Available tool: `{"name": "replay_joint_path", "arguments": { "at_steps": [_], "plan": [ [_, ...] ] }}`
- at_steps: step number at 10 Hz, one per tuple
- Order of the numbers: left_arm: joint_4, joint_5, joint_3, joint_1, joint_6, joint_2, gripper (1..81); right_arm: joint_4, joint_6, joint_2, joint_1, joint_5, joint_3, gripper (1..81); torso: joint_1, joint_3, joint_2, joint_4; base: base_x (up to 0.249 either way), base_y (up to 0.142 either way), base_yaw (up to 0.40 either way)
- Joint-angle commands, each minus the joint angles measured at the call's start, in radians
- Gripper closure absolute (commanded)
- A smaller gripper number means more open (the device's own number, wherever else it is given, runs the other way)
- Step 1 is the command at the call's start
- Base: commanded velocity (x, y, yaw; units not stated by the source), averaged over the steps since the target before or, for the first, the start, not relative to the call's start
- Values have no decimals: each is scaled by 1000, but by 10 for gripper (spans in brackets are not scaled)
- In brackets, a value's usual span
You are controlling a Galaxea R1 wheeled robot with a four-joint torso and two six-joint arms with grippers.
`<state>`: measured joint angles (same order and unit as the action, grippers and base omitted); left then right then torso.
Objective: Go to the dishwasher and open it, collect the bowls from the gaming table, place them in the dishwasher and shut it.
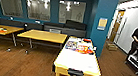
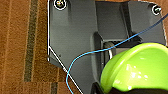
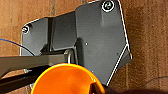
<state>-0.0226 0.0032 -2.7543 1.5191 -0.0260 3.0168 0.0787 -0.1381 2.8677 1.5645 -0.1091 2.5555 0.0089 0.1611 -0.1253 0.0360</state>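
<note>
the left gripper holds a green bowl and the right gripper an orange bowl, each apparently pinched at the rim above the wood floor; both look light, stiff, glossy plastic, likely slippery.

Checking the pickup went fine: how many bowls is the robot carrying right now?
2. A green bowl shows close against the left arm in the left wrist view, and an orange bowl close against the right arm in the right wrist view. The grip itself is hidden, so carrying is likely, not certain.
</note>
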Motion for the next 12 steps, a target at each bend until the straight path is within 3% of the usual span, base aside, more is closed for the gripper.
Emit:
{"name": "replay_joint_path", "arguments": {
  "at_steps": [1,9,11,12],
  "plan": [
    [4,46,-2,-44,3,-7,811,12,5,-15,-46,48,1,811,0,0,0,0,0,0,0],
    [6,44,-2,-46,4,-2,811,19,5,-12,-49,63,1,811,0,0,0,0,0,0,0],
    [10,40,-2,-44,6,-1,811,19,5,-12,-49,63,1,811,0,0,0,0,0,0,-235],
    [41,40,-2,-43,8,1,811,18,5,-12,-48,63,1,811,0,0,0,0,0,0,-389]
  ]
}}
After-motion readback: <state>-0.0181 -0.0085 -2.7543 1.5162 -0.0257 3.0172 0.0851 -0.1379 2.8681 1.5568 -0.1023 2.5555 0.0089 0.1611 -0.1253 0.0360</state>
